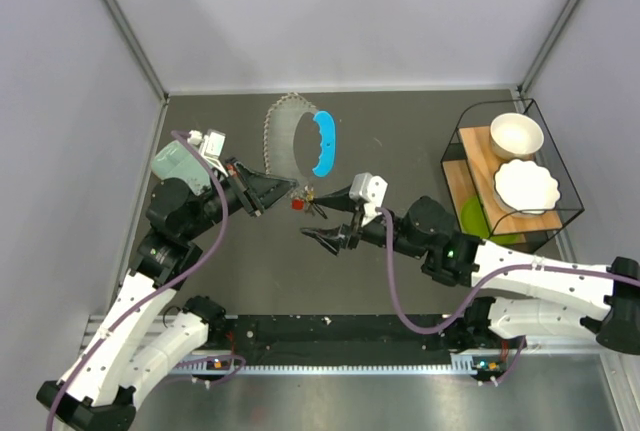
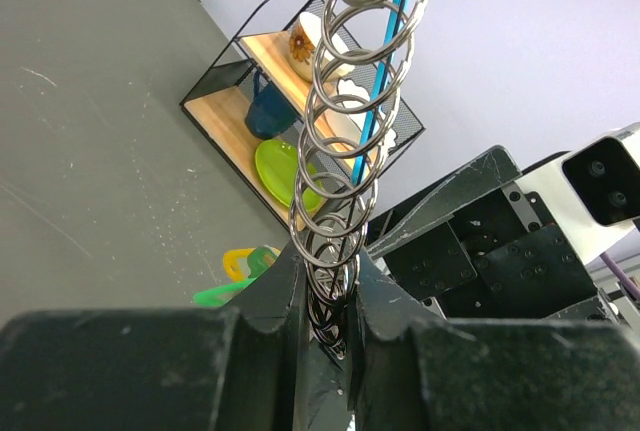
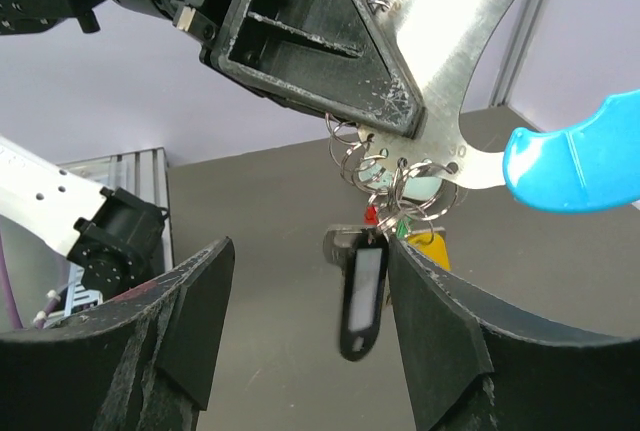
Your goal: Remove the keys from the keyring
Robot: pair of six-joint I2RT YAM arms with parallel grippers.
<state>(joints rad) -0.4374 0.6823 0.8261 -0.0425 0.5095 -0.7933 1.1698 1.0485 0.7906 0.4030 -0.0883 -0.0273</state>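
The keyring's pale fan-shaped piece (image 1: 285, 133) and blue oval loop (image 1: 322, 143) are held up off the dark table. My left gripper (image 1: 288, 190) is shut on the fan piece's edge; in the left wrist view the jaws (image 2: 328, 273) pinch its row of metal rings (image 2: 345, 141). The keys (image 1: 304, 199) hang in a bunch below it, with red, green and yellow heads (image 3: 405, 226) and a black tag with a white label (image 3: 362, 289). My right gripper (image 1: 322, 215) is open. The black tag hangs between its fingers (image 3: 310, 246), close to the right one.
A black wire rack (image 1: 556, 156) with wooden shelves, white bowls and a green plate stands at the right. A mint-green flat box (image 1: 176, 163) lies at the left, behind my left arm. Grey walls enclose the table on three sides.
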